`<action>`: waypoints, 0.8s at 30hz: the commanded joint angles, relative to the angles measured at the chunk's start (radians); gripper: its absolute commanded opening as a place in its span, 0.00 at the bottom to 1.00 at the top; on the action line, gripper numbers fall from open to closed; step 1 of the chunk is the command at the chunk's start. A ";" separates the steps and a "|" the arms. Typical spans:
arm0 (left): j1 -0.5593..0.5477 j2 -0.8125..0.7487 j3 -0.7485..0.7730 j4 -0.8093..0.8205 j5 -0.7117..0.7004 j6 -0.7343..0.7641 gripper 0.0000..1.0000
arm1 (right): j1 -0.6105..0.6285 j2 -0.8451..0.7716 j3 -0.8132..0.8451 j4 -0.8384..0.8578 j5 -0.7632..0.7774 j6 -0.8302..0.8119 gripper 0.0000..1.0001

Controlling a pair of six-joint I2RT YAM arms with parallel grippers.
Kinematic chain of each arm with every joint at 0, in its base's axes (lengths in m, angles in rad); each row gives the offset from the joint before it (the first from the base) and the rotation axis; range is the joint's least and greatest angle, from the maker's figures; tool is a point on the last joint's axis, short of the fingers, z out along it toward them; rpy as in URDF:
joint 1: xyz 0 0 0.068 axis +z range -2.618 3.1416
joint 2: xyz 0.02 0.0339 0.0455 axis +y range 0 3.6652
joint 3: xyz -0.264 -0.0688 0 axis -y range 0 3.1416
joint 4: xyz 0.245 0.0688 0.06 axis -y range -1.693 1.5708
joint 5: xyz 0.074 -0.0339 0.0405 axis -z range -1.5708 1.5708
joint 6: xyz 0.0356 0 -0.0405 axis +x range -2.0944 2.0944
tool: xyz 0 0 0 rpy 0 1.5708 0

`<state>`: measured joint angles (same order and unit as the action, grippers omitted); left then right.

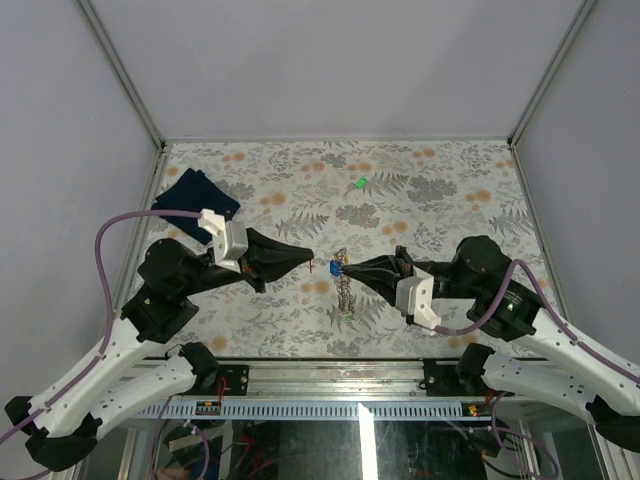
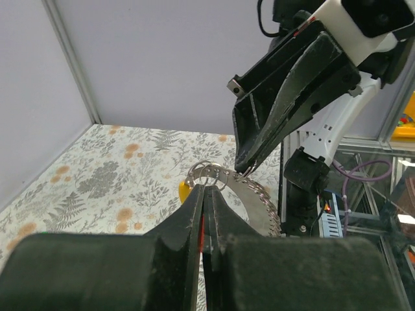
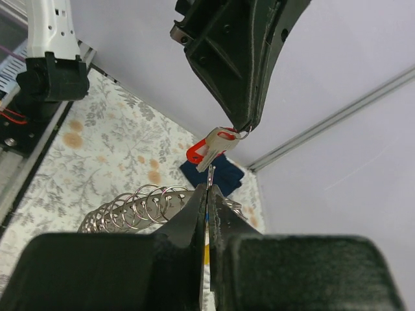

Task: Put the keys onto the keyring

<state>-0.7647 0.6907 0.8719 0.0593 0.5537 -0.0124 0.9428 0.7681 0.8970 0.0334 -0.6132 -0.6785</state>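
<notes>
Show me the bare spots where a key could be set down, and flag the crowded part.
Free: the far right corner, between the green key and the right wall; the back strip between the blue cloth and that key; the near edge below the keyring. Crowded: the centre, where the left gripper, holding a red key, and right gripper nearly meet.

The table [image 1: 440, 200] is patterned with grey ferns and orange blossoms, and the cloth [image 1: 195, 192] is dark blue. There is a green key [image 1: 360, 183], a red key [image 3: 206, 148] and a silvery ring [image 3: 146, 206].
</notes>
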 commanded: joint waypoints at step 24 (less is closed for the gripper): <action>0.004 0.069 0.129 0.024 0.245 0.069 0.00 | 0.054 0.074 0.198 -0.022 -0.060 0.356 0.00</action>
<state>-0.7647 0.7601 0.9699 0.0525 0.7769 0.0494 0.9867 0.8268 1.0237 -0.0216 -0.6193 -0.5476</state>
